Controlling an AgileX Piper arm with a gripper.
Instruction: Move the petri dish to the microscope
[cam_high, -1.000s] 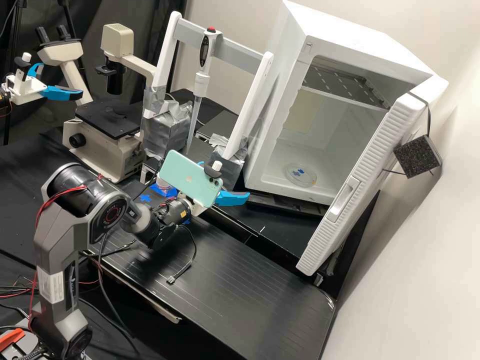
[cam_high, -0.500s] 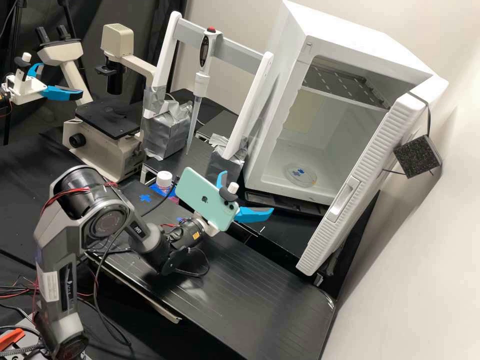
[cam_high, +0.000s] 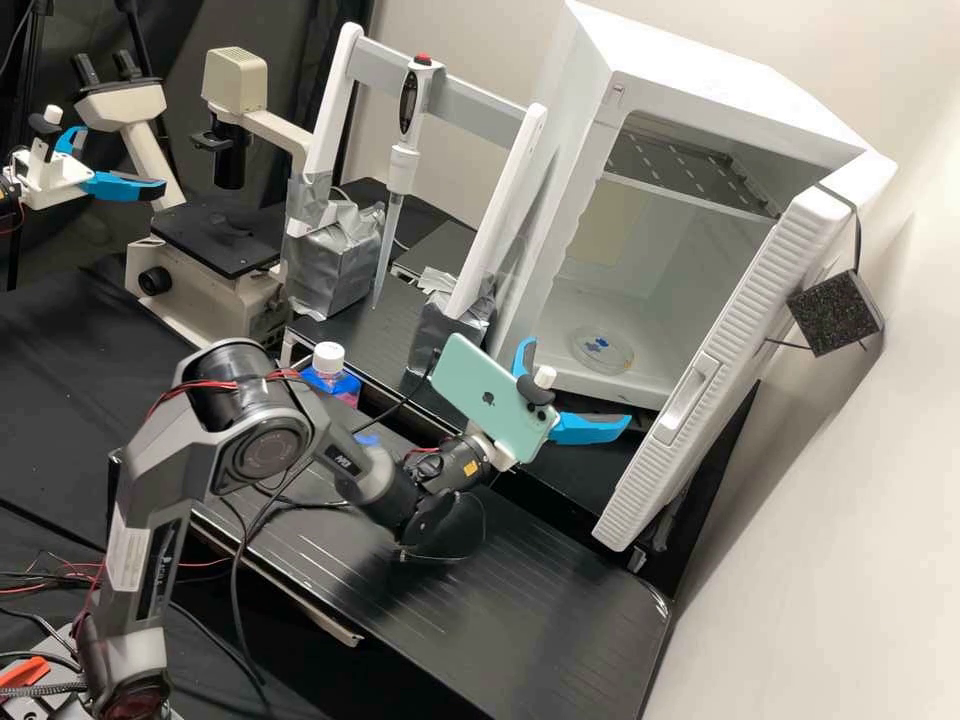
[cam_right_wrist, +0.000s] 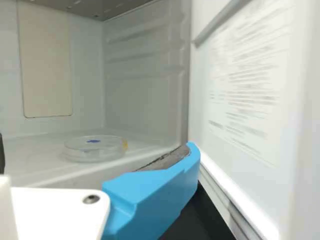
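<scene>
Cabinet: white, open-fronted (cam_high: 700, 60); your landmark, its door (cam_high: 755, 310) swung wide.
Petri dish: one, clear (cam_high: 603, 348), with blue marks; lying flat on the cabinet's floor, well inside the opening.
Grippers: two, one at the far left by the microscope; yours, blue fingers spread wide, nothing between them; just outside the cabinet's mouth, by the door side.
Change: over the last second your arm has swung the gripper across the bench to the cabinet's front; the dish has not moved.
Meaning: you are, by judgement, in the approach, early in the job. Next, bring the fingers in level and low around the dish's rim; watch the lower finger against the cabinet's sill and the door.
Microscope: one, beige, with black stage (cam_high: 220, 240); well apart from the cabinet, beyond the pipette stand (cam_high: 440, 95), awaiting the dish.
Printed sheet: one (cam_right_wrist: 245, 90), on the cabinet door's inner face; many lines, wording you cannot make out.
Phone: one, mint green (cam_high: 490, 395), at the wrist before the cabinet; maker's mark on its back, unrecorded.
</scene>
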